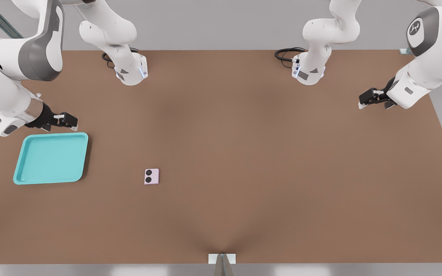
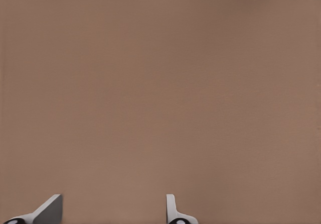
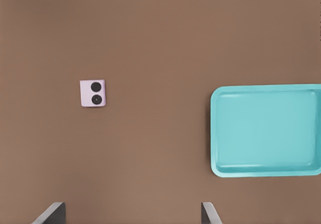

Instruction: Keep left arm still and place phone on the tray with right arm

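I see a smooth, slightly glossy turquoise plastic tray [image 1: 25, 161] on a matt brown table [image 1: 267, 161], and the pale pink phone [image 1: 152, 176] looks satin-smooth. My gripper [image 1: 66, 121], just beyond the tray's far edge, is matt black with fingers spread; the right arm [image 1: 10, 73] wears glossy white shells.

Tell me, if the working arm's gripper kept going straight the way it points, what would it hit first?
Probably just the bare table. The open gripper points down at it, with the tray and phone off to either side.
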`<state>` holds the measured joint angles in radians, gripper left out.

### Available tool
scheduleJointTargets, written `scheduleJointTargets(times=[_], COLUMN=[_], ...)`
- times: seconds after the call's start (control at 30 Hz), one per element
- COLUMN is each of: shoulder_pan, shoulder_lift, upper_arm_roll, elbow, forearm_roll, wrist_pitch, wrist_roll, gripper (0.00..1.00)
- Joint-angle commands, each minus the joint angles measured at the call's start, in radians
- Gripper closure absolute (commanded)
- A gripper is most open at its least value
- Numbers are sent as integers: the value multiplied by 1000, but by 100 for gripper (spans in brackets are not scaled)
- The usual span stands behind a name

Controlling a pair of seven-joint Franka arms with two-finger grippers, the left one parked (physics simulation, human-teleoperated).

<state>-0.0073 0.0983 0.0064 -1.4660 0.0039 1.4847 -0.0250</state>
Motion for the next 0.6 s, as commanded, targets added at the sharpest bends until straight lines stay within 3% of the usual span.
scheduleJointTargets(times=[0.0,0.13,0.3,0.4,0.57], shoulder_pan=[-2,49,224,257,234], shoulder_lift=[1,135,524,580,623], upper_arm_roll=[0,72,76,75,76], elbow=[0,12,108,87,46], forearm_roll=[1,-5,-59,-53,-45], wrist_pitch=[55,192,558,661,689], wrist_roll=[16,111,471,583,573], gripper=[0,0,0,0,0])
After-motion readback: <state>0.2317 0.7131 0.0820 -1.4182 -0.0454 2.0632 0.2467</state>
